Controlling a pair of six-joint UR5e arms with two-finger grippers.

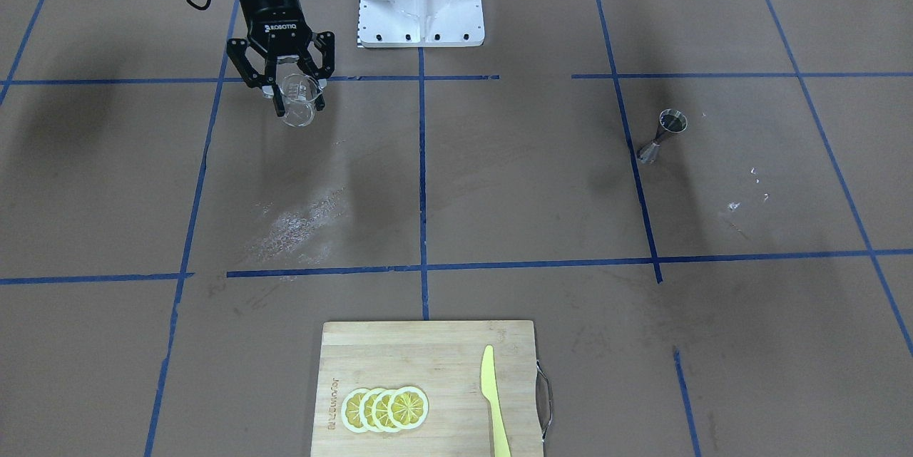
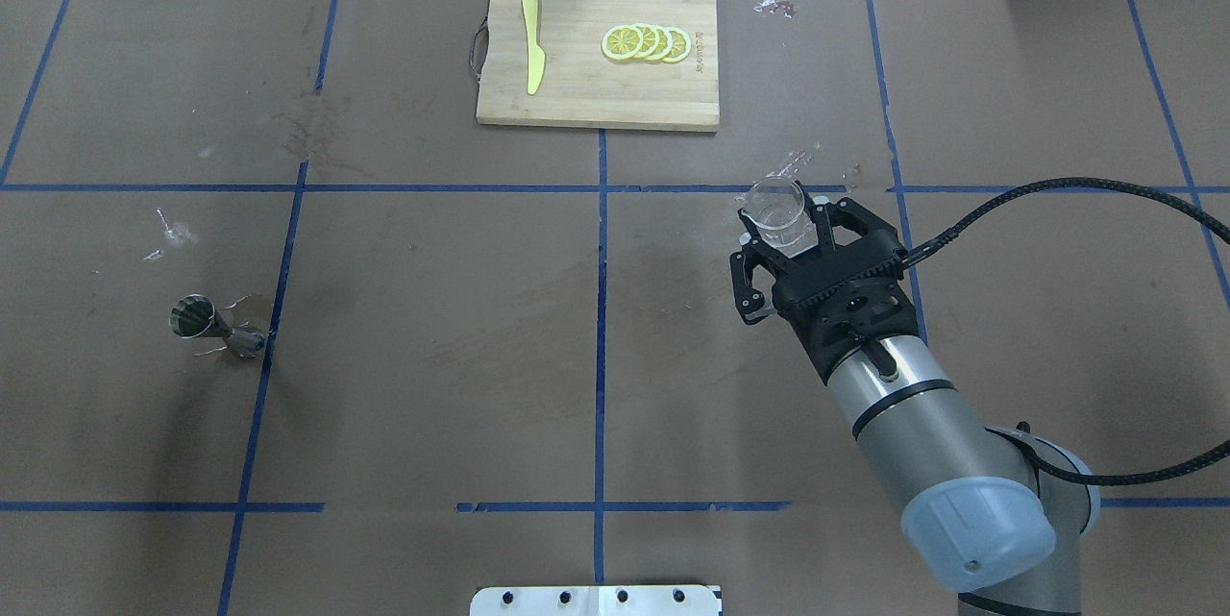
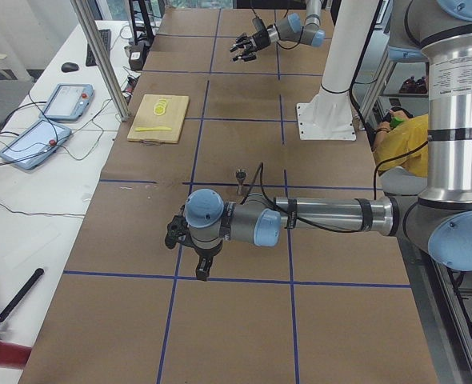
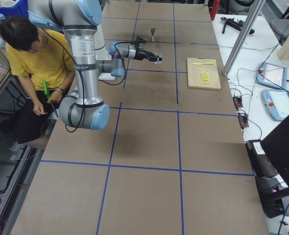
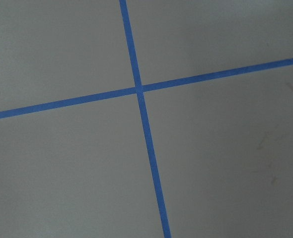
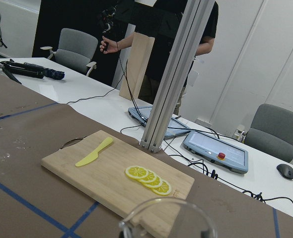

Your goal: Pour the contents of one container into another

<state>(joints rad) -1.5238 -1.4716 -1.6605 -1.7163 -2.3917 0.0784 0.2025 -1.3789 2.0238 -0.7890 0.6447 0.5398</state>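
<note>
- the clear glass cup (image 2: 776, 209), thin-walled with a rounded lip, is hanging upright above the brown paper-covered table (image 2: 432, 357), at about 3 o'clock in the overhead view; whether it is holding anything i cannot tell.
- the shiny steel jigger (image 2: 213, 328), hourglass-shaped, is standing on the table at 9 o'clock, well apart from the cup, one cone mouth facing up.
- the right gripper (image 2: 782, 222) is pinching the cup between its black fingers, its arm reaching in from 5 o'clock.
- the left gripper (image 3: 174, 234) is showing only in the left side view; it is spread wide open.
- a wooden cutting board (image 2: 577, 97) at 12 o'clock is carrying overlapping lemon slices (image 2: 646, 42) and a yellow knife (image 2: 532, 54).
</note>
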